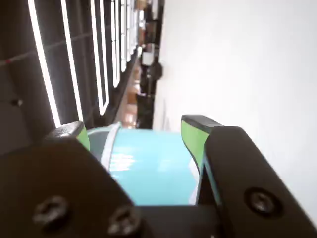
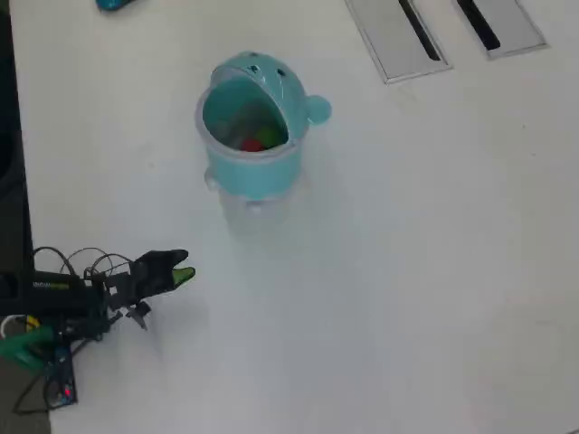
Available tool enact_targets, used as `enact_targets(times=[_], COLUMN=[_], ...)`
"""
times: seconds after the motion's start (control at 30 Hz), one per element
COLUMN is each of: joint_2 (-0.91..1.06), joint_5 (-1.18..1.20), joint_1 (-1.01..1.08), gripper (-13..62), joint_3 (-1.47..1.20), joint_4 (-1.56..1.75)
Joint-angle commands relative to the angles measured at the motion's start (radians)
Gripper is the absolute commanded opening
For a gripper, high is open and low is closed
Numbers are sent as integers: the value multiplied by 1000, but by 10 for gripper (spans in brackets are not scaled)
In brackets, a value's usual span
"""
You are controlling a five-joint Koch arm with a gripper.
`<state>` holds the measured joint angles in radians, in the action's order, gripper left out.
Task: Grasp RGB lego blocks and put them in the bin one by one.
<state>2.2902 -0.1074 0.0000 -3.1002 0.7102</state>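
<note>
The teal bin (image 2: pixel 253 172) stands on the white table with its domed lid tipped back and its mouth showing. Inside it lie a red lego block (image 2: pixel 251 144) and a yellow-green one (image 2: pixel 269 138). My gripper (image 2: pixel 184 268) is low near the table's left side in the overhead view, well short of the bin and apart from it. In the wrist view the gripper (image 1: pixel 134 126) is open. Its green-padded fingers (image 1: pixel 190 136) stand wide apart with nothing between them. The bin (image 1: pixel 153 163) shows behind the gap.
Two flat grey panels (image 2: pixel 398 36) (image 2: pixel 502 23) with dark slots lie at the top right. A small teal object (image 2: pixel 113 4) sits at the top edge. The arm's base and cables (image 2: pixel 54 303) crowd the table's left edge.
</note>
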Motion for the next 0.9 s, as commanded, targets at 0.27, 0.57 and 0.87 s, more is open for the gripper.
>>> enact_targets(times=[0.27, 0.57, 0.87], joint_2=[66, 66, 61], joint_5=[12, 8, 6], joint_1=[25, 43, 43], gripper=[353, 355, 352], joint_3=[-71, -71, -71], joint_4=[-198, -423, -598])
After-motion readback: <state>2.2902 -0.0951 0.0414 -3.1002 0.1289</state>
